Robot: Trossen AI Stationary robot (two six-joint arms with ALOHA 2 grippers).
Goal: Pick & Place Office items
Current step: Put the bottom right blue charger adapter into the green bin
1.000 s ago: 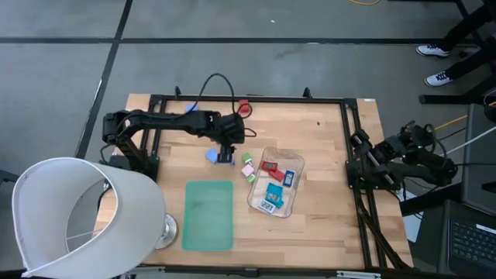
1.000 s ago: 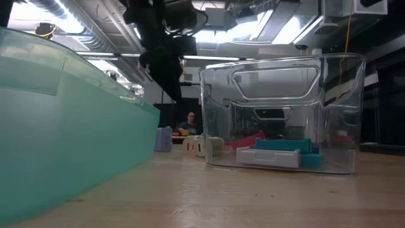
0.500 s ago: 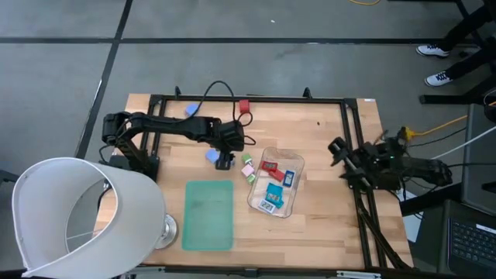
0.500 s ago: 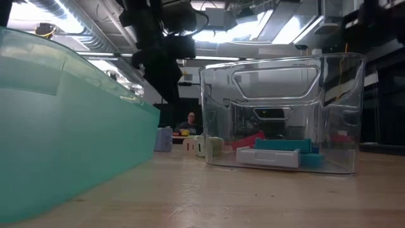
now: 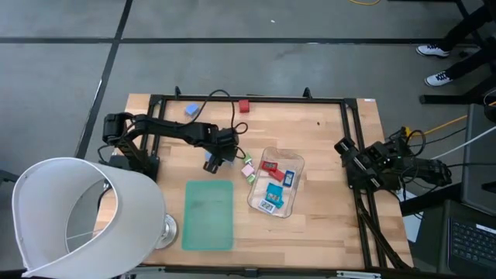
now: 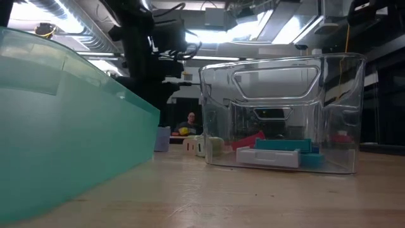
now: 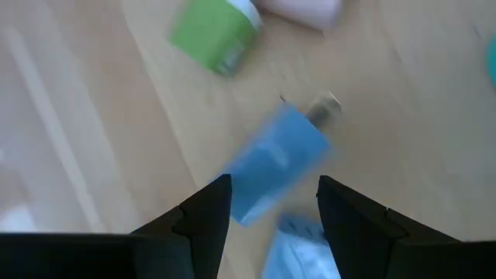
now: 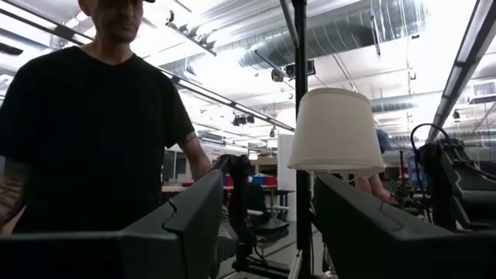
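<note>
Left gripper (image 7: 269,203) is parted, fingers spread with nothing clamped. Blue block (image 7: 276,164) lies on the bare wood just ahead of the tips, partly in the gap, long axis running roughly 1 to 7 o'clock in the wrist view. Next out: light green piece (image 7: 214,32) and a pink piece (image 7: 304,8).

High view: left gripper (image 5: 213,161) sits at about 9 o'clock from the clear tray (image 5: 259,199), well nearer than the right gripper (image 8: 263,225), parked part open at the table's right edge, holding nothing.
</note>
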